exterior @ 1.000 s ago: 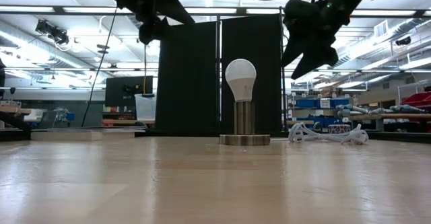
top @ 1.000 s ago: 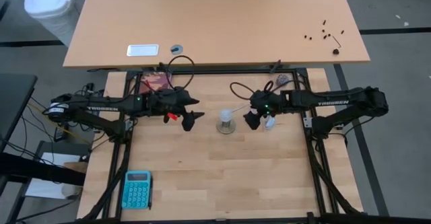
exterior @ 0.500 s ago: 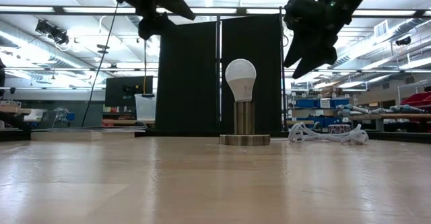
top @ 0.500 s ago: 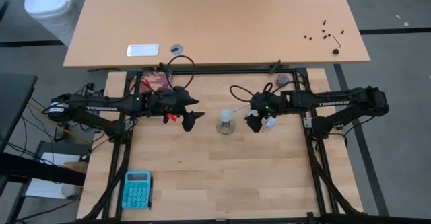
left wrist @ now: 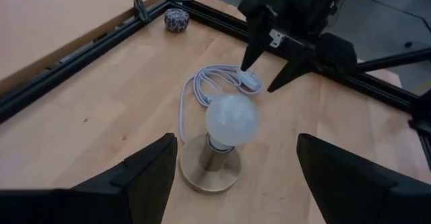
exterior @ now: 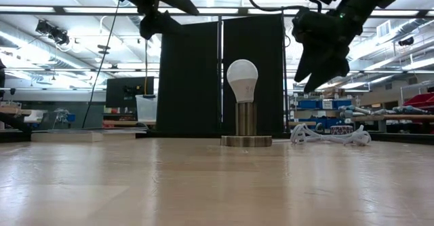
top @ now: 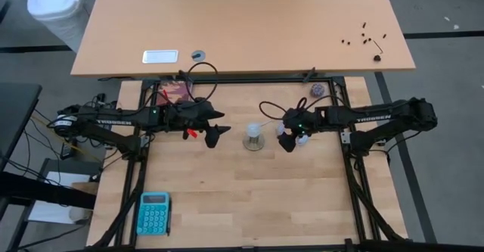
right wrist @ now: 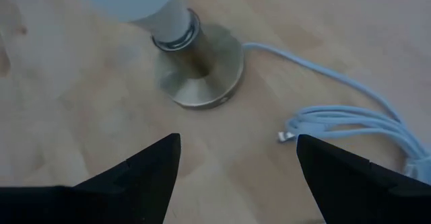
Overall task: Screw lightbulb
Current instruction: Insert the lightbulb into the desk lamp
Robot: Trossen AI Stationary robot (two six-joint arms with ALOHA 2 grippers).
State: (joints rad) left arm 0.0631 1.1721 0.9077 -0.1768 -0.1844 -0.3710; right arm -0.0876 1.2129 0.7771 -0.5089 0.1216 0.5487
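I see the bulb [exterior: 242, 79], white and pear-shaped, standing upright in its round metal socket [exterior: 246, 140] mid-desk, free of both fingers.

Two dark black arms with white letters along them, left gripper [top: 215, 132] with a small red bit beside it, right gripper [top: 288, 139] with a tiny green light near it, pointy black fingers [left wrist: 145, 177], black cables by the left arm's base

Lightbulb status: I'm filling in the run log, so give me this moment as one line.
lightbulb: upright in socket base | left gripper: open, raised beside, empty | right gripper: open, raised beside, empty | cord: on table
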